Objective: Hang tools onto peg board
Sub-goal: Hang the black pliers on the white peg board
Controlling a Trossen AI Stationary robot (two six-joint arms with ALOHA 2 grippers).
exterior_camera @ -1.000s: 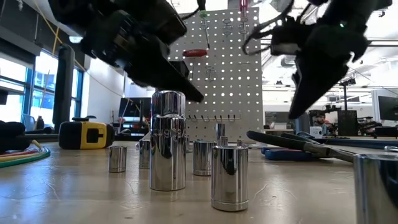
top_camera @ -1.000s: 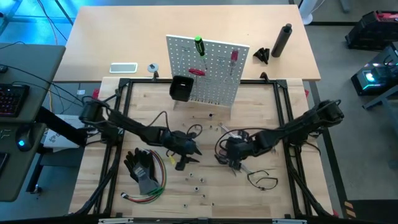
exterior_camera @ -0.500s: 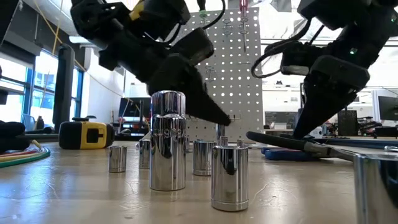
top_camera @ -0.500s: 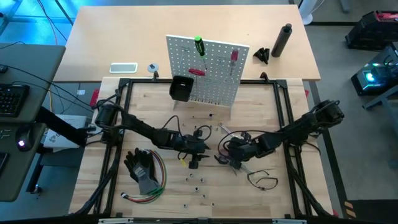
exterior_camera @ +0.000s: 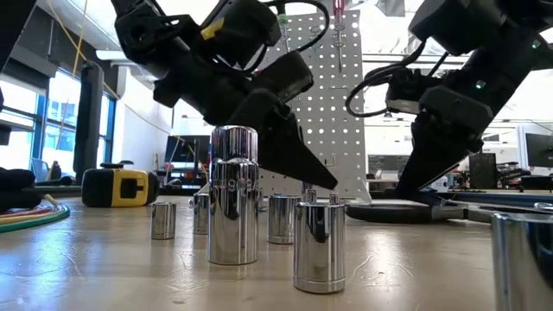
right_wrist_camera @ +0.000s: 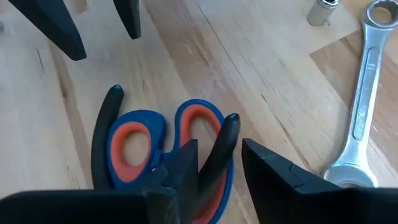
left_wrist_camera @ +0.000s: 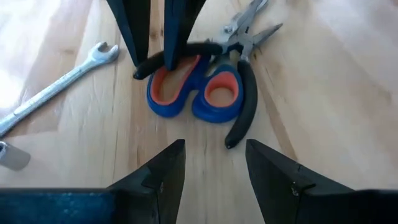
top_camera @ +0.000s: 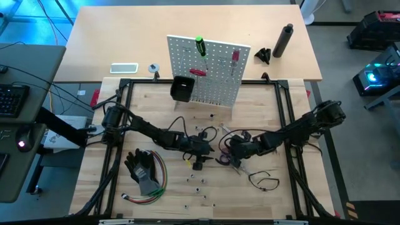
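Moved rightward since a second ago: left pincer [top_camera: 201, 150], now at frame centre, fingers apart and empty, aimed at the blue-and-orange scissors [left_wrist_camera: 196, 93] on the wooden surface [top_camera: 156, 200]. Just right of centre, right pincer [top_camera: 230, 151] down over the scissors and black-handled pliers [left_wrist_camera: 242, 81], fingers narrowly parted astride one black handle. Wrench [right_wrist_camera: 357, 118] beside them. Upper centre, peg board [top_camera: 207, 69] upright, bearing green screwdriver [top_camera: 200, 45] and black bin [top_camera: 182, 89], contents unseen.
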